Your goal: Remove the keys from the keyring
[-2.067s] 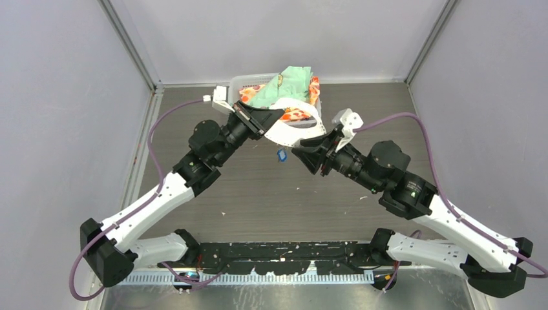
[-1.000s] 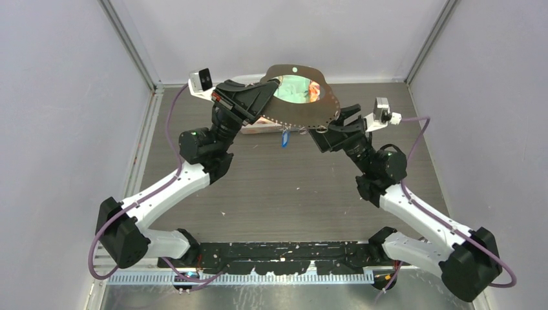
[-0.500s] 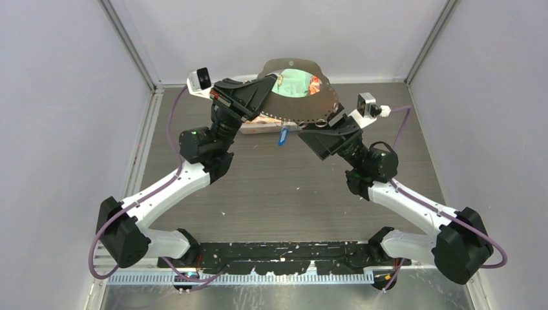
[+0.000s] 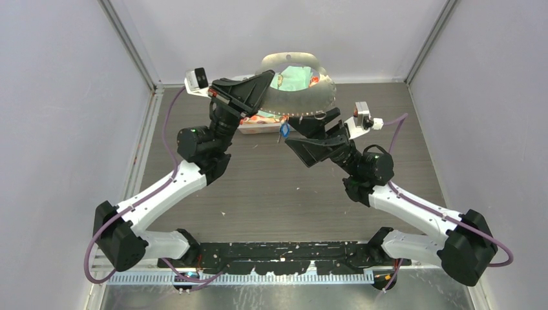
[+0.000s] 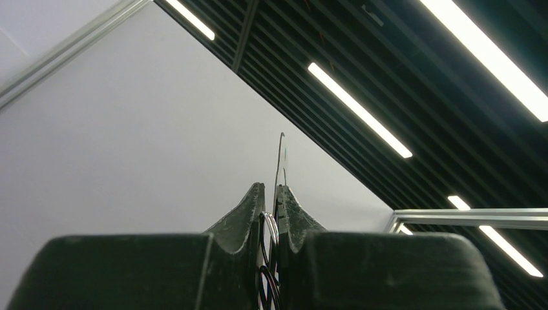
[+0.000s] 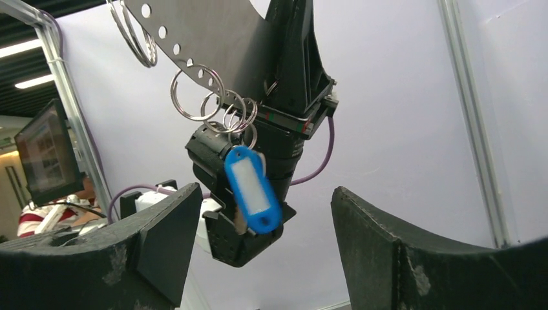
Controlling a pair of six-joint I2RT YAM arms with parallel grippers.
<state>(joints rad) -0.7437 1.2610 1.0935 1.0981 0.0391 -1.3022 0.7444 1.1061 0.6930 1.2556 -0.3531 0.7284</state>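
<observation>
1. Over the last two seconds the keyring (image 4: 304, 103) was lifted from well above the table (image 4: 271, 187) to stand nearly upright. The left gripper (image 4: 268, 81) stayed clamped on the keyring's left rim. In the left wrist view its jaws were pressed together on the plate, which showed edge-on between them.
2. The right gripper (image 4: 289, 132) had been at the keyring's lower right rim. It came away and swung in below the lower edge, its jaws spreading as it went. They stood wide apart and held nothing.
3. The keys (image 4: 284, 130) hung from the silver loops (image 6: 194, 93) threaded through holes in the keyring's lower rim. In the right wrist view the blue tag (image 6: 252, 187) dangled free between the right gripper's open fingers (image 6: 161, 232). As far as could be seen, it touched neither finger.
4. Judged from this, the work had passed from raising the keyring to picking at it. One arm steadied the plate and the other was lined up to close on the tag. Nothing had been taken off the keyring yet.
5. The tag's white insert looked blank. No brand could be read on either arm. A screen (image 6: 48, 158) beyond the keyring's left side was too small to read.
</observation>
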